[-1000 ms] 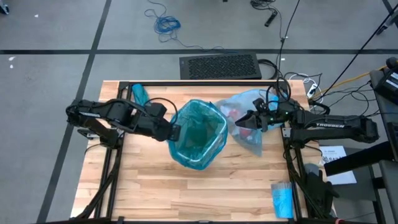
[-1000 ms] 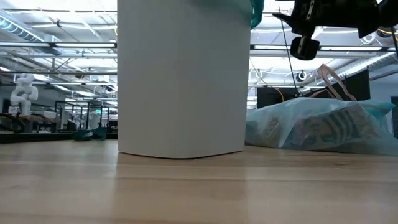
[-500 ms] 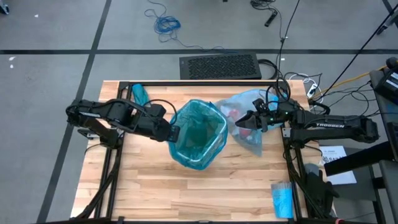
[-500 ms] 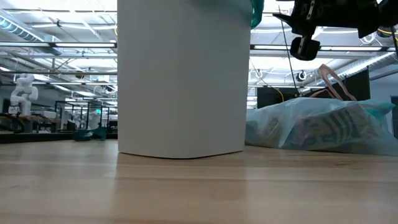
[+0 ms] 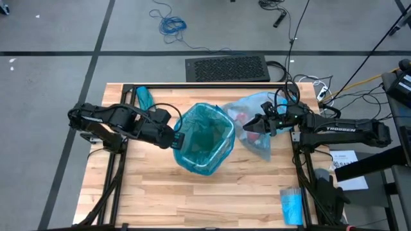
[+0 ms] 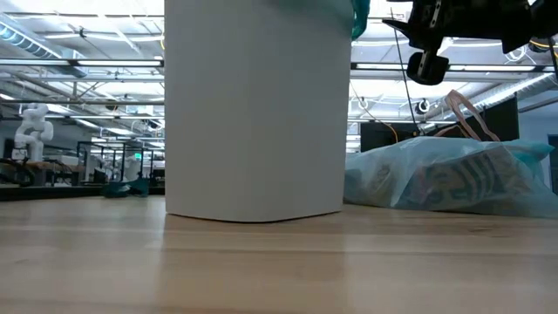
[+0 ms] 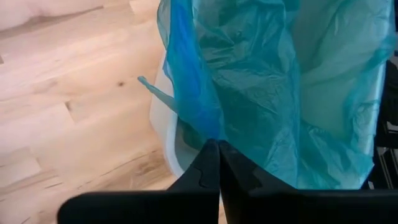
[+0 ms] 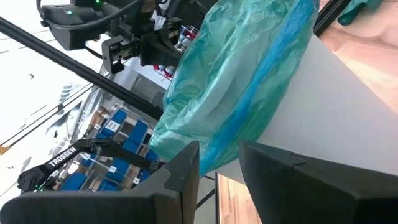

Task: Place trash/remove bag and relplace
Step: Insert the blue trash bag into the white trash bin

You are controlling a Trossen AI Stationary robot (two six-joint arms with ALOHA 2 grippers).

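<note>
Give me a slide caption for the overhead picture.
Left tool pinches the teal liner at the white bin's rim; right tool hovers above the filled blue bag.

We saw a white bin (image 5: 192, 168) lined with a teal bag (image 5: 204, 136), a pale blue bag (image 5: 258, 142), a light wooden desk (image 5: 160, 199).

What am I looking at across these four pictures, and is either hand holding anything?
Two dark robot arms work at a wooden table. One picture looks straight down, one looks level across the tabletop, and two come from cameras on the wrists. In the middle stands a white bin lined with a teal bag. The left hand is shut, pinching that liner's edge at the bin's rim. The right hand hangs open above a pale blue bag of trash lying beside the bin; it holds nothing. A small folded blue packet lies at the table's near right corner.
</note>
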